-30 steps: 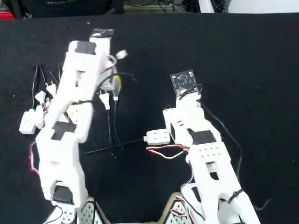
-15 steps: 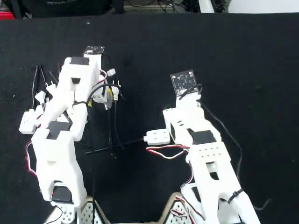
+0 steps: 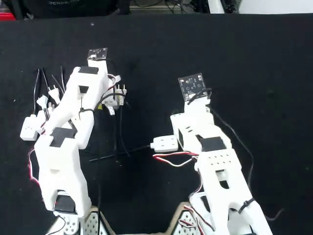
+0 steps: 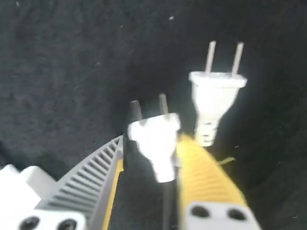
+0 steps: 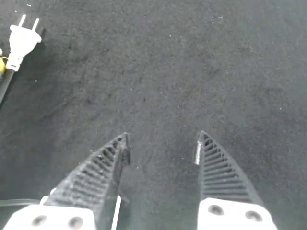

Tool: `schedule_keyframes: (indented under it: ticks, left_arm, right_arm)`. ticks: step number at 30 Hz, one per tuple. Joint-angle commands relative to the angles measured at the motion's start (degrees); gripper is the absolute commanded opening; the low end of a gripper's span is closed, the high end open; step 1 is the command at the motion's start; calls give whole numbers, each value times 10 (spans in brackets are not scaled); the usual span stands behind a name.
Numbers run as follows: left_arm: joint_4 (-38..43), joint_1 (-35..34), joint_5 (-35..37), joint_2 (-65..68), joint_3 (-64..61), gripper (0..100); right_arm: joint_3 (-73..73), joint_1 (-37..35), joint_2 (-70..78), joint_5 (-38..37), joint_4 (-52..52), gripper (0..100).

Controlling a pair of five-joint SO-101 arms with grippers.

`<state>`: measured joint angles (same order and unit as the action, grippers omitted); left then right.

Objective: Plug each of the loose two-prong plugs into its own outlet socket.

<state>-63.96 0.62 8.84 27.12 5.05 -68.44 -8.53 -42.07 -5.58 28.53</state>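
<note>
Prongs pointing away from the wrist, a white plug (image 4: 156, 148) lay between the left gripper's closing fingers. The grey ribbed finger (image 4: 91, 184) stood clear of one flank of its body and the yellow finger (image 4: 206, 177) close by the other. The fingers stood about half open, wider than the plug's body, and its black cord (image 4: 166, 211) ran back between them toward the wrist. The front of the body and both prongs stuck out beyond the fingertips.

A second plug (image 4: 213, 103) lay on the black table (image 4: 62, 62) just beside the first one, on the yellow finger's side and a little farther out, prongs pointing the same way. Whether it touched the yellow finger could not be told.

In the high view the left arm (image 3: 63, 142) hung over the table's left part, with two loose plugs (image 3: 42, 101) and a white outlet socket (image 3: 29, 128) near it, farther left.

The right gripper (image 5: 160, 143) hung over the cloth with its fingers (image 5: 103, 182) spread wide and black cloth showing between them. A distant plug (image 5: 21, 40) lay well apart from them. Another outlet block (image 3: 165, 143) lay just beside the right arm (image 3: 210, 152).
</note>
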Motion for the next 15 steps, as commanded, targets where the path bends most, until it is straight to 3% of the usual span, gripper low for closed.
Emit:
schedule_keyframes:
  ticks: [1, 6, 15]
  left_arm:
    - [11, -10, 30, -15, -3, 23]
    - [-41, -12, 30, -29, 6, 30]
    - [-248, -1, -18, -164, 127, 30]
  right_arm:
    - [5, 9, -17, -3, -13, 201]
    - [4, 9, -16, -3, -13, 201]
    - [5, 12, -20, 5, -4, 201]
